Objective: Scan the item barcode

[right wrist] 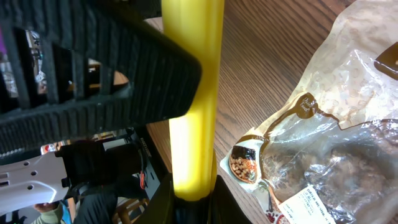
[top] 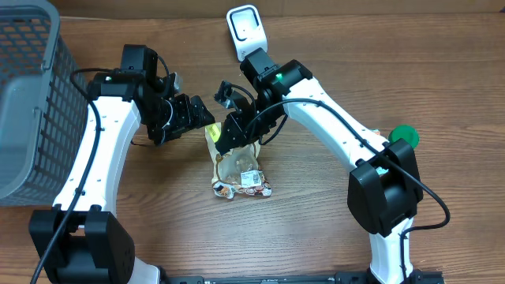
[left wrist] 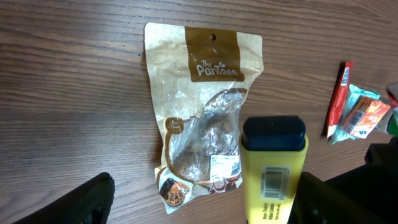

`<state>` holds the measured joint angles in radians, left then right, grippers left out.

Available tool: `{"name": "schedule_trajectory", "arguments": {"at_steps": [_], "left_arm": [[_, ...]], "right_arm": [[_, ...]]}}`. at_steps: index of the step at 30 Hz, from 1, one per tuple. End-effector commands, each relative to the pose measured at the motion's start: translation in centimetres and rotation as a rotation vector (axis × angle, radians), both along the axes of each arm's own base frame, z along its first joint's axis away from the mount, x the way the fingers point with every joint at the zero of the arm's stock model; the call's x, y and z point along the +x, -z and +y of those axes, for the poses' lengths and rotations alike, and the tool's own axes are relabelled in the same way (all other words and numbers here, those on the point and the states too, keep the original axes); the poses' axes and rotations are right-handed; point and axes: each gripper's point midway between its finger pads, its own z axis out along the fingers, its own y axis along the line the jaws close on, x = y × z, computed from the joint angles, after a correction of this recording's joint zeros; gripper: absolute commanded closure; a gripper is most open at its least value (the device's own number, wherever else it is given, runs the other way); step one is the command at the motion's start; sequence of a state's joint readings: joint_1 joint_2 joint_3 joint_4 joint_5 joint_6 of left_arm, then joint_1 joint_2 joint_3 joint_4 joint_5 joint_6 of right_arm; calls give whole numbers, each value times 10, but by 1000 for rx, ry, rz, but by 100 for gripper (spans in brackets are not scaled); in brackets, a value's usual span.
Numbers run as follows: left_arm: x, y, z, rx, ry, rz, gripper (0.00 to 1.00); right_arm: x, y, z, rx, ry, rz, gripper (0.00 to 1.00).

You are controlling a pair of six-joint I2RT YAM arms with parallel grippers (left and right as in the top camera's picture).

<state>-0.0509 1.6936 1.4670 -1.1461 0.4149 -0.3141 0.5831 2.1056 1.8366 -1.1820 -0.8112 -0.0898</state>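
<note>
Yellow tube in right gripper, pouch holding brown pieces

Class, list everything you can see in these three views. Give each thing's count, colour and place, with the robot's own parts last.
yellow item: one, yellow with black cap and barcode label, above the pouch
snack pouch: one, brown and clear, flat at table centre
small wrappers: a few, red, teal, orange, on table beside the pouch
basket: one, grey, left edge
scanner: one, white, far centre
green object: one, green, by right arm
table: one, brown wood
left tool: one, black, open beside yellow item
right tool: one, black, shut on yellow item
</note>
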Motion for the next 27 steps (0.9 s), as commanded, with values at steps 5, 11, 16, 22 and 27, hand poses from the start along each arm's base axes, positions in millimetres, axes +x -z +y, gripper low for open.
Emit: {"name": "schedule_trajectory", "arguments": {"at_steps": [5,11,16,22,27], "left_arm": [[-1,-2,17,98,-9,-13,19],[-2,-1,19,111,-11,-7,18],[-4,1,20,113,-11,2,18],[-8,6,20,114,-10,17,16],[-8,7,20,114,-10,18,16]], "right_arm": [[7,-21,-2,51,6,-45,96],[7,-21,-2,51,6,-45,95],[7,-21,-2,52,5,-45,95],[7,-21,-2,52,5,-45,95],[7,-22,-2,53,5,-47,95]]}}
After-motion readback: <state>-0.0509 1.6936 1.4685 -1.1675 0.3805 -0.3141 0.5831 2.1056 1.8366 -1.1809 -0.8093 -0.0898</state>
